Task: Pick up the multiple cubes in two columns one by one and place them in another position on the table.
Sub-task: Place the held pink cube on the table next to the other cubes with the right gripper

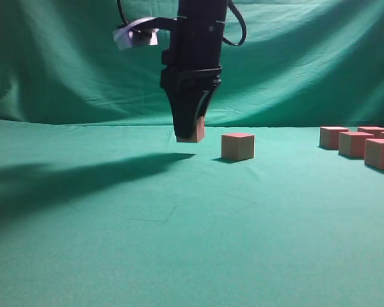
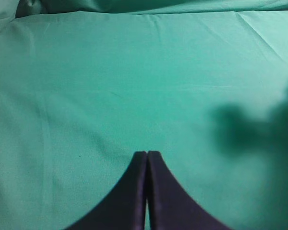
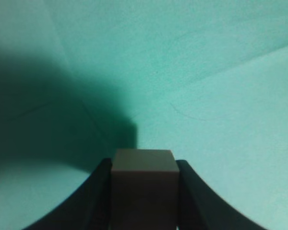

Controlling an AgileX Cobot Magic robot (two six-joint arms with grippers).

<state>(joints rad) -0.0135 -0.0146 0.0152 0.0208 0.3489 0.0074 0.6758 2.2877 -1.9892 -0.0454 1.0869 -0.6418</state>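
Black tapered claw [image 1: 191,131], looping black cable [image 1: 238,29]

Exterior cam sits low, near block height, looking level across the green cloth-covered worktop [image 1: 179,243] toward the draped green backdrop [image 1: 307,57]. Left wrist cam looks down past my black left tool [image 2: 147,158] at bare cloth, close. Right wrist cam: tight on my black right tool [image 3: 144,165] holding a block. Exterior and right wrist share that tool [image 1: 191,131].
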